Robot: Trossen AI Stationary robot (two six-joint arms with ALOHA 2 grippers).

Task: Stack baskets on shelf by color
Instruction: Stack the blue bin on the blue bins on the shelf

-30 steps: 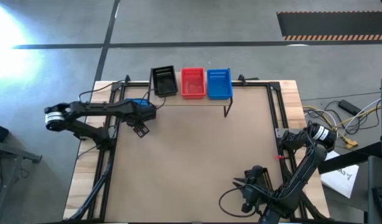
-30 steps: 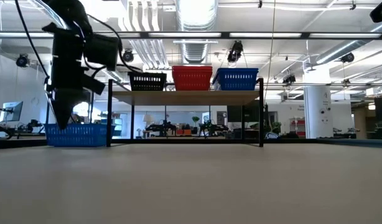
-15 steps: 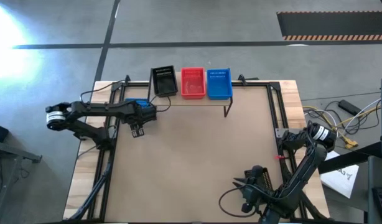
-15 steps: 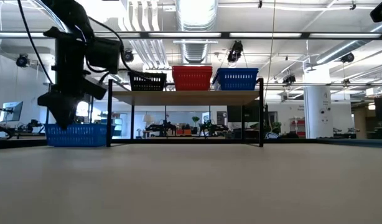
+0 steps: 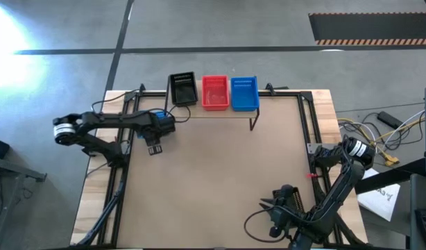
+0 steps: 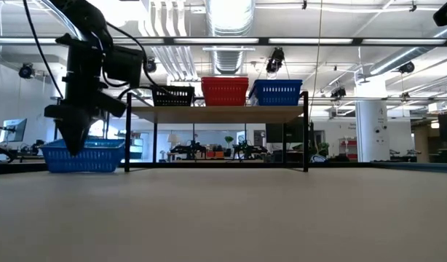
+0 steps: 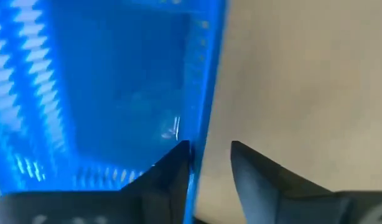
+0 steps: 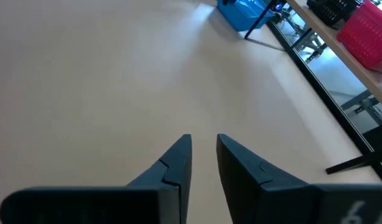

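A blue basket [image 5: 159,114] sits on the table at the far left, just left of the shelf; it also shows in the low view [image 6: 84,156]. My left gripper [image 6: 72,145] points down into it, closing on one side wall. The shelf [image 5: 220,113] holds a black basket [image 5: 182,89], a red basket [image 5: 214,92] and a blue basket [image 5: 245,93], side by side. My right gripper [image 8: 204,142] waits, shut and empty, low over the table near the near right corner. My left gripper has the blue basket's side wall [image 7: 201,118] between its two fingers, one finger [image 7: 172,168] inside the basket and one [image 7: 253,174] outside. The fingers come from above, pointing down, and stand across the rim. The basket's bottom rests on the table.
The shelf's black legs [image 5: 253,123] stand on the table just right of the floor basket. A black frame rail [image 5: 307,125] runs along the table's sides. Cables [image 5: 365,132] lie beyond the right edge. The middle of the table is bare wood.
My left gripper has turned about its own axis and gone down into the blue basket on the table. The basket has shifted a little: in the low view its left end now shows farther left and its rim a little higher.
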